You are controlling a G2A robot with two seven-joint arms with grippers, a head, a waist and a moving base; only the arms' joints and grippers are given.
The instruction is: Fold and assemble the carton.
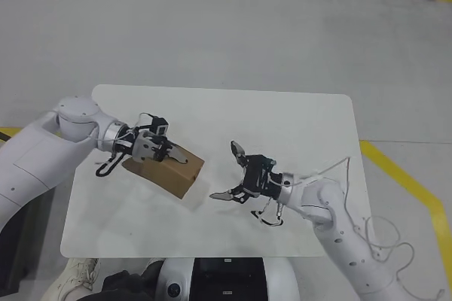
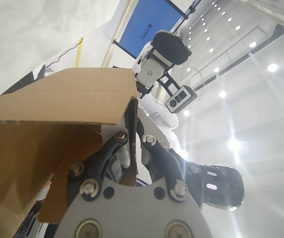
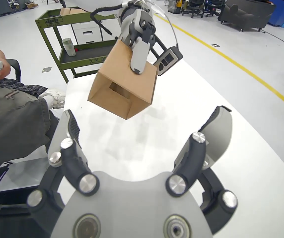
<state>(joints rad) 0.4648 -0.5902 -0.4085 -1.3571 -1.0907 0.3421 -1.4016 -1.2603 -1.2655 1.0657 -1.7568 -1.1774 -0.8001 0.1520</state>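
The left gripper (image 1: pixel 173 156) is pinched tight on a carton (image 1: pixel 169 174) wall, arm stretched in from the side. The right gripper (image 1: pixel 226 171) hangs nearby with fingers spread wide and elbow bent, facing the left one.

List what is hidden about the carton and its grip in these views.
- Top view: the underside and inside of the carton, hidden by its own top panel.
- Right wrist view: the second finger of the left gripper, hidden behind the carton wall it clamps.
- Left wrist view: the carton runs off the picture's edge, and its end toward the right gripper is turned away.
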